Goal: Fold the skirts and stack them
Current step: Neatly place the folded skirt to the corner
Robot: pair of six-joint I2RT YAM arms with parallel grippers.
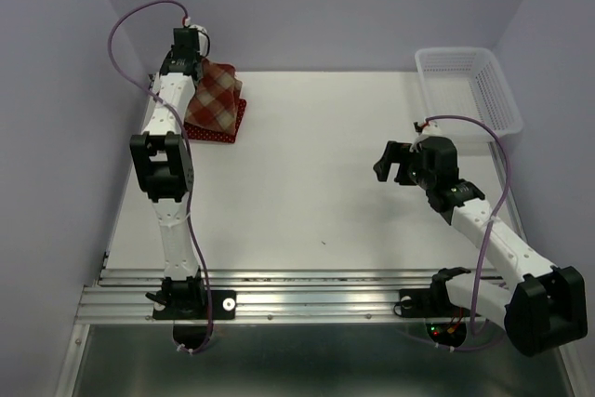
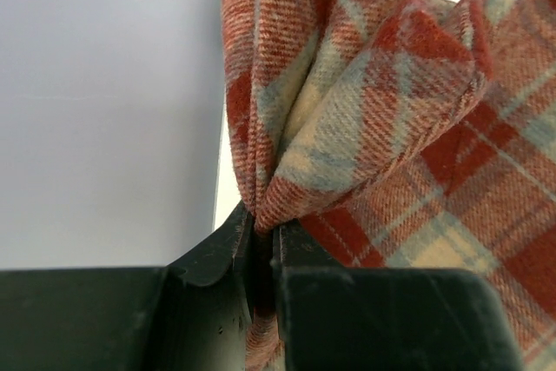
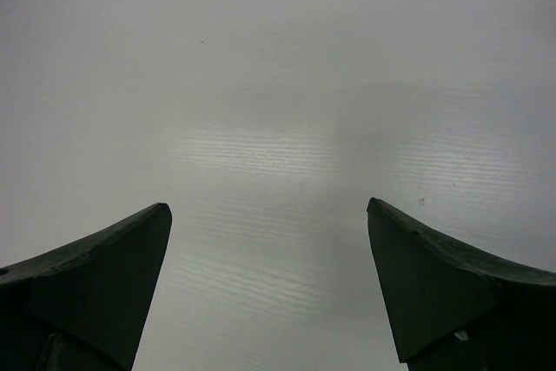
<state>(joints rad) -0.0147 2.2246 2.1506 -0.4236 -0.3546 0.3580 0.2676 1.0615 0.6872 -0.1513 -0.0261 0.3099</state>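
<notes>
no readable text, no labels, no brand marks, no numbers anywhere

Left arm [image 1: 167, 127] is stretching far forward from its base, elbow block raised at mid-reach; left gripper [image 2: 261, 245] is pinching a fold of the plaid skirt [image 2: 391, 128] between nearly closed jaws. Right arm [image 1: 493, 230] is angling forward and inward from its base; right gripper [image 3: 269, 206] is pointing leftward and downward, jaws standing wide apart
</notes>
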